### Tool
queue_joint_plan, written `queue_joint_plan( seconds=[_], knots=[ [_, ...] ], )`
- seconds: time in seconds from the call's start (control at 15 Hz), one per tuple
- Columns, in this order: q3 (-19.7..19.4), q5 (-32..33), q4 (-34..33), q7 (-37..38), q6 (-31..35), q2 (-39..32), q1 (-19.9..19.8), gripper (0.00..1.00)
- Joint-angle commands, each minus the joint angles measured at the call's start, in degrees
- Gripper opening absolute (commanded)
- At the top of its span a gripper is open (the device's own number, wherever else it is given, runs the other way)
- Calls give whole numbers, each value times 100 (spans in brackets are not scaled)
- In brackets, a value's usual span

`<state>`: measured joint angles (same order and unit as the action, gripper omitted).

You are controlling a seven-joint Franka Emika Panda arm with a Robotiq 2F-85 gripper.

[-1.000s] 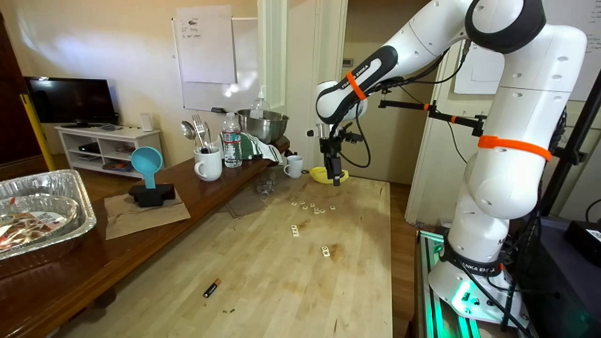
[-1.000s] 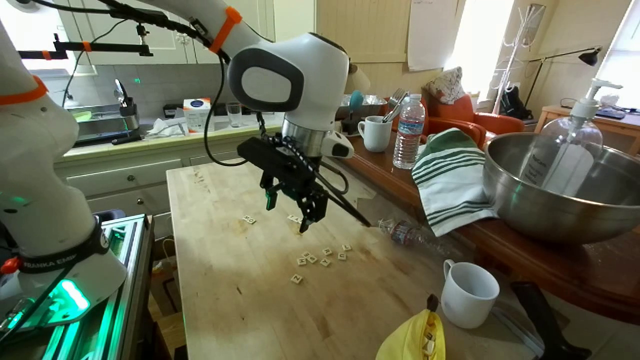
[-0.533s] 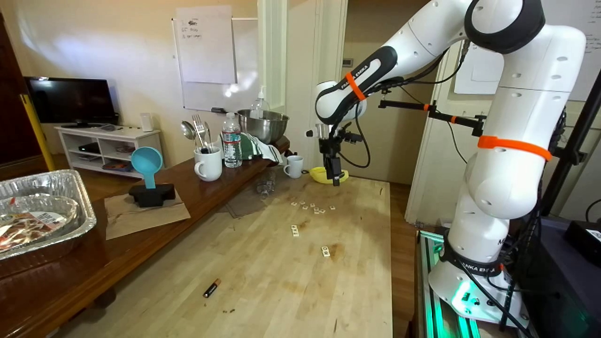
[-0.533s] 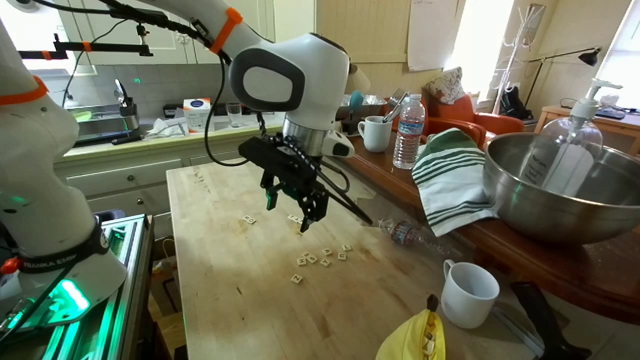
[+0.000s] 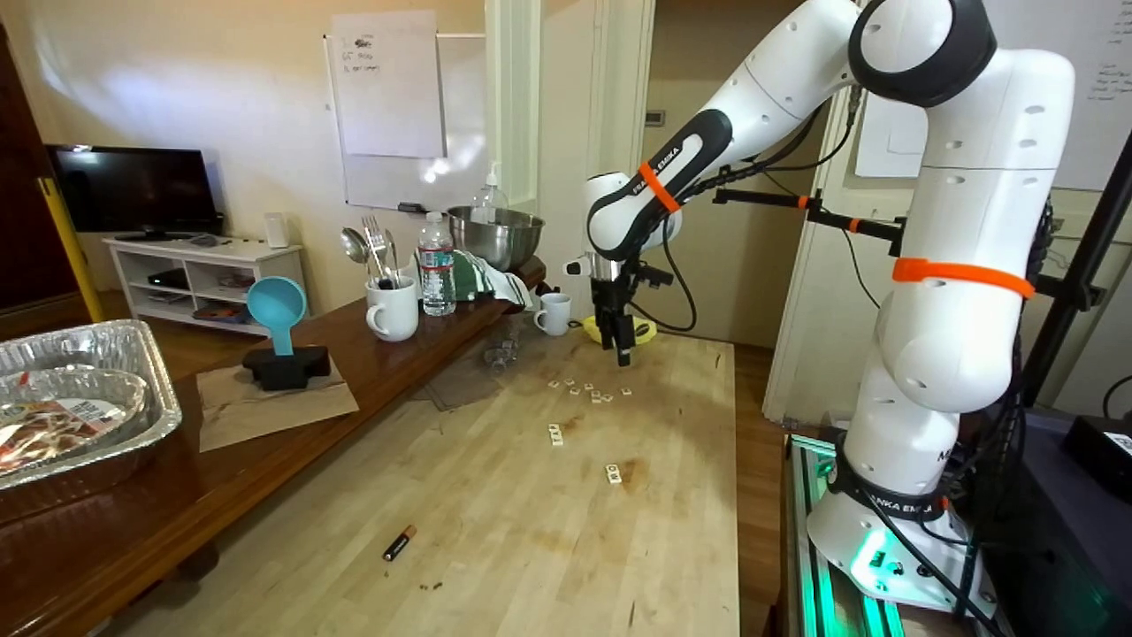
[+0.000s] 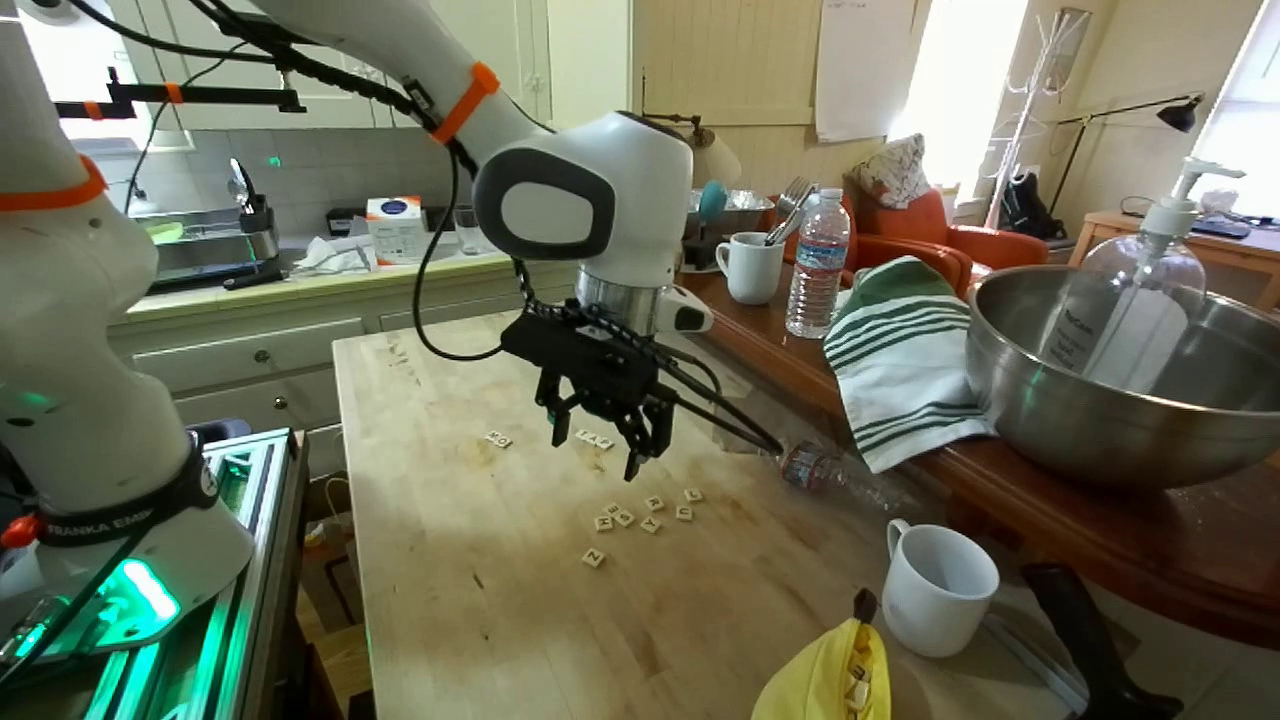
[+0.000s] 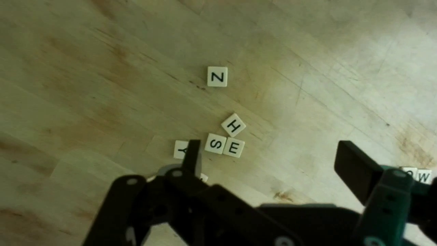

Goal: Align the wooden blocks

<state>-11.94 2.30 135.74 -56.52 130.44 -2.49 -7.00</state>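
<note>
The wooden blocks are small pale letter tiles on the wooden tabletop. A loose cluster includes a Z block (image 7: 217, 76), an H block (image 7: 233, 125), and touching S (image 7: 215, 143) and E (image 7: 234, 147) blocks. A Y block (image 7: 180, 149) is partly hidden behind a finger. The Z block also shows in an exterior view (image 6: 593, 558). A short row of blocks (image 5: 555, 434) and a touching pair (image 5: 613, 474) lie apart from the cluster. My gripper (image 7: 269, 146) is open and empty above the table, also seen in both exterior views (image 5: 616, 356) (image 6: 595, 458).
A battery (image 5: 399, 543) lies on the table. A yellow banana-shaped pouch (image 6: 830, 680), a white mug (image 6: 940, 590) and a plastic bottle lying down (image 6: 815, 468) are at one end. A raised wooden counter (image 5: 371, 380) runs along the side, bearing a metal bowl (image 6: 1130, 430).
In the last half second my gripper has moved lower, and shifted left in an exterior view and right in an exterior view. It stays open. The blocks have not moved.
</note>
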Motion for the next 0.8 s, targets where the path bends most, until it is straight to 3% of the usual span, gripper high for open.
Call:
queue_joint_plan(
  seconds=[0.0,0.13,0.47,0.73],
  knots=[
    [125,-185,173,-363,759,-228,-165,75],
    [159,-299,227,-539,973,-318,-216,68],
    [242,-534,315,-956,1349,-498,-377,27],
    [323,-693,293,-1162,1480,-658,-473,1]
  ],
)
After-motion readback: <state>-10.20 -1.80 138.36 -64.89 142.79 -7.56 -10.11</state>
